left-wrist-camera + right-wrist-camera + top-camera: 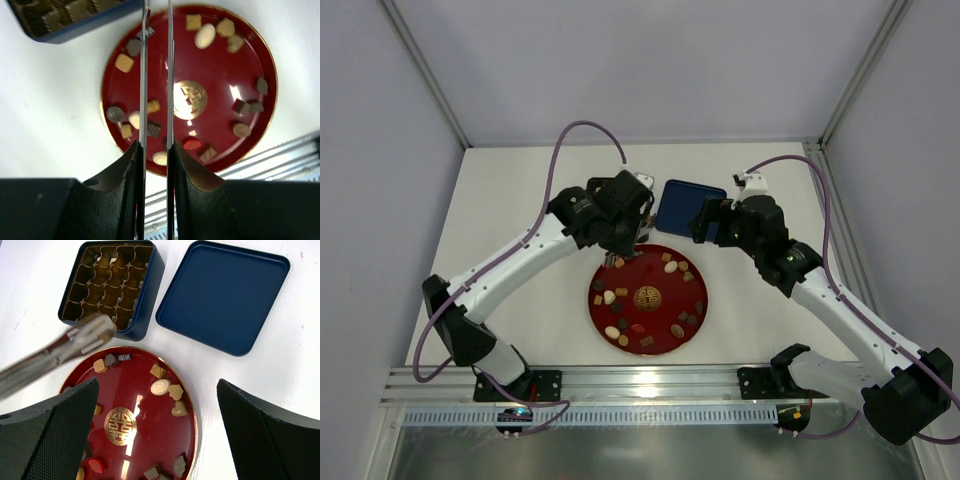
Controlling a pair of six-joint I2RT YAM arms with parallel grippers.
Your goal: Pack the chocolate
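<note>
**A:** How much of the chocolate (160,387) is packed?

**B:** Almost none, it seems. The little cups in the blue box (150,300) look empty, as far as can be seen. The pieces are all spread around the red plate (145,435), brown ones, tan ones and cream ones.

**A:** Where is the box kept?

**B:** It is set just behind the plate. Its lid (225,295) is laid beside it, so the box is ready to be filled.

**A:** What is held by the left gripper (155,150)?

**B:** A pair of long metal tweezers (60,352) is squeezed between its fingers. The tips are held near the back rim of the plate, close to the box. It cannot be told if a piece is pinched in them.

**A:** And the right gripper (157,385)?

**B:** Its fingers are spread wide near the lid, and nothing is held.

**A:** So what is left?

**B:** Nearly all of it. Every piece has to be lifted and put into a cup.
</note>
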